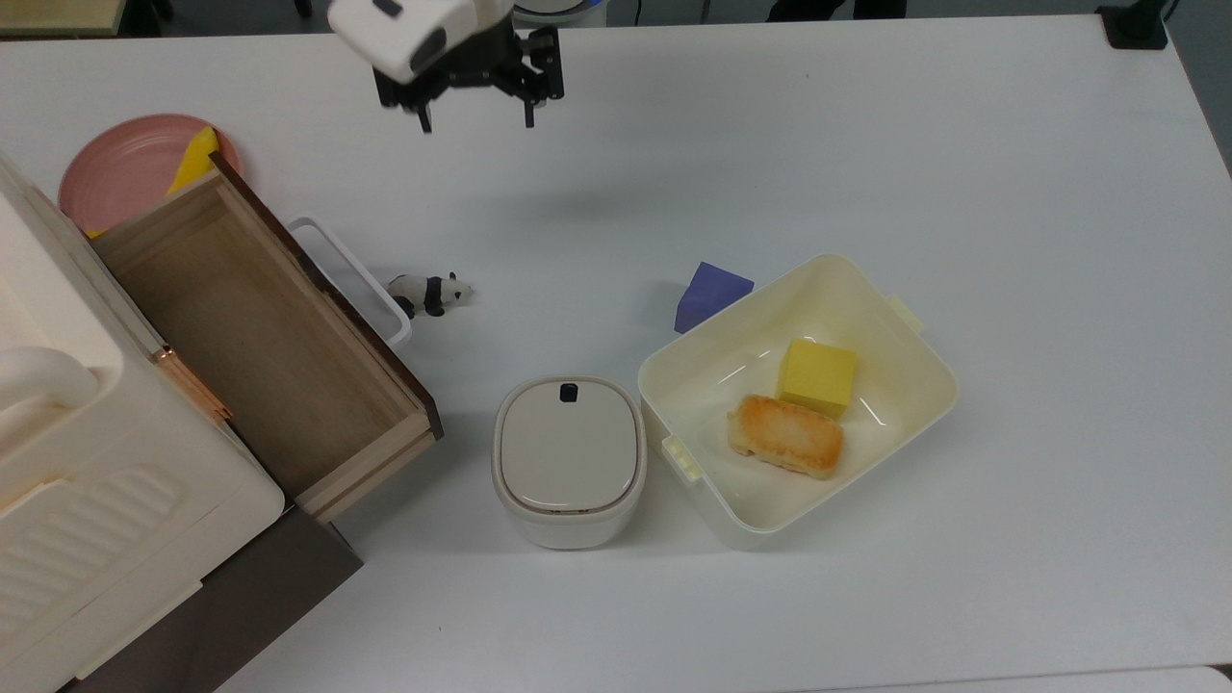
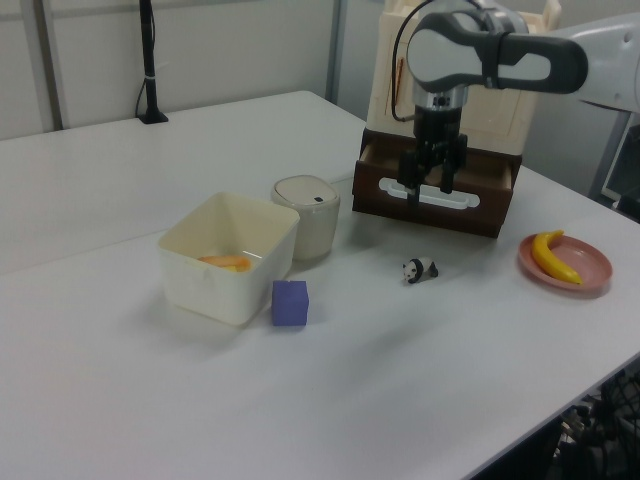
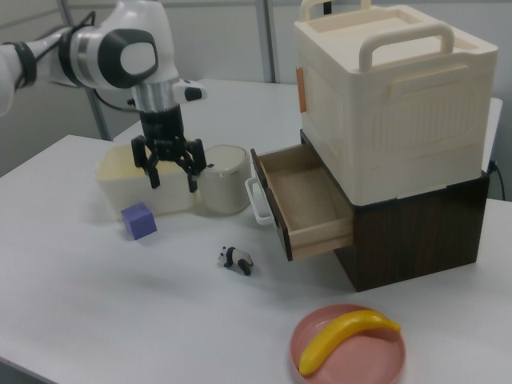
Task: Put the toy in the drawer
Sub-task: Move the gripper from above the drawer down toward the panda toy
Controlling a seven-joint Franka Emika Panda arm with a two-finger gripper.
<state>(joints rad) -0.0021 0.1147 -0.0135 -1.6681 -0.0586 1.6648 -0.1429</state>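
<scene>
The toy, a small black-and-white panda (image 1: 430,292) (image 2: 420,269) (image 3: 238,259), stands on the white table just beside the drawer's white loop handle (image 1: 339,276). The drawer (image 1: 260,346) (image 2: 490,215) (image 3: 308,200) is pulled out, its light-wood inside bare. My gripper (image 1: 476,123) (image 2: 426,190) (image 3: 173,186) hangs in the air, open and holding nothing. It is well apart from the panda, toward the top view's upper edge and, in the right view, up and to the left of it.
A cream tub (image 1: 664,375) holds a yellow cube (image 1: 816,377) and a piece of bread (image 1: 785,436). A purple block (image 1: 707,294) and a lidded round container (image 1: 569,460) stand beside it. A pink plate (image 1: 125,173) with a banana sits beside the drawer. A cream box (image 3: 392,96) tops the cabinet.
</scene>
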